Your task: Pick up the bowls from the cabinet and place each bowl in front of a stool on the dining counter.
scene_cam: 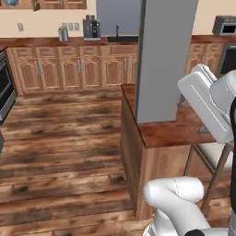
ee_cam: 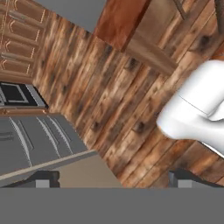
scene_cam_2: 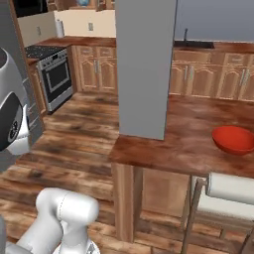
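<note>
Bowl first: from the right base view, the red bowl (scene_cam_2: 233, 139) sits on the dark wood desk (scene_cam_2: 183, 144), near its right side, with nothing touching it. Just in front of that edge stands a stool (scene_cam_2: 229, 189) with its pale padded top below the desk's rim. A tall grey pillar (scene_cam_2: 145, 64) rises from the desk's left end. Beyond it, base cabinets (scene_cam_2: 208, 79) run along the far wall, and a steel oven (scene_cam_2: 57, 77) stands at the left beside the plank floor (scene_cam_2: 74, 134).

From the left base view, the same desk (scene_cam: 161, 131) shows its near corner, and the pillar (scene_cam: 163, 60) stands on it. A stool's seat (scene_cam: 214, 154) shows under the right part of the desk, partly hidden behind my white arm. Wooden cabinets (scene_cam: 73, 71) line the back wall, with a coffee machine (scene_cam: 91, 28) on the counter above them.

From the hand view, my fingers (ee_cam: 114, 178) point down at the floor (ee_cam: 109, 96); the two dark tips stand spread wide apart and hold nothing. The desk's corner (ee_cam: 120, 19) shows near the top, and the oven (ee_cam: 17, 95) at the left.
</note>
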You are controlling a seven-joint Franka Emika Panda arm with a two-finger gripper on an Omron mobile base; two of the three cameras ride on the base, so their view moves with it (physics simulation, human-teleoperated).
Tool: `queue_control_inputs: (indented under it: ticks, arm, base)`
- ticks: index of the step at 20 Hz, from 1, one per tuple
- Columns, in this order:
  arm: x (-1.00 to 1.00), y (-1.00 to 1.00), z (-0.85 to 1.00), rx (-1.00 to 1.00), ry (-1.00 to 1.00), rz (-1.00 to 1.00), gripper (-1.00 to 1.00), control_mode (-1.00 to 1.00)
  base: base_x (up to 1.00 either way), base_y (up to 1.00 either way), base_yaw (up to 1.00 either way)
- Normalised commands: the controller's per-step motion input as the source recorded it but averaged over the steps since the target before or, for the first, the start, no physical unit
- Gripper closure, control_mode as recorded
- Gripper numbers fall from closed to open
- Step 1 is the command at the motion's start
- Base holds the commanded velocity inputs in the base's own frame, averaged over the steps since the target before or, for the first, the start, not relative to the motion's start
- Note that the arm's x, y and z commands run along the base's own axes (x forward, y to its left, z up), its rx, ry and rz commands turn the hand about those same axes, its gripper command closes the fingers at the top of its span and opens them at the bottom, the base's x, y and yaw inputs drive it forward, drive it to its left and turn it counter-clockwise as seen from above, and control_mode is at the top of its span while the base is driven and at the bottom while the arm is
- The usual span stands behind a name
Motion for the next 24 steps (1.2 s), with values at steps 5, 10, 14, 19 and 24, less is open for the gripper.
queue_control_inputs:
  ticks: [5, 10, 14, 19, 24]
  arm:
    - [0.00, 0.00, 0.00, 0.00, 0.00, 0.00, -1.00, 1.00]
    - [0.00, 0.00, 0.00, 0.00, 0.00, 0.00, -1.00, 1.00]
    - [0.00, 0.00, 0.00, 0.00, 0.00, 0.00, -1.00, 1.00]
    - [0.00, 0.00, 0.00, 0.00, 0.00, 0.00, -1.00, 1.00]
    - [0.00, 0.00, 0.00, 0.00, 0.00, 0.00, -1.00, 1.00]
  base:
    - [1.00, 1.00, -0.05]
    - [1.00, 1.00, -0.11]
    - [1.00, 1.00, -0.25]
    - [1.00, 0.98, -0.26]
    - [1.00, 0.66, -0.03]
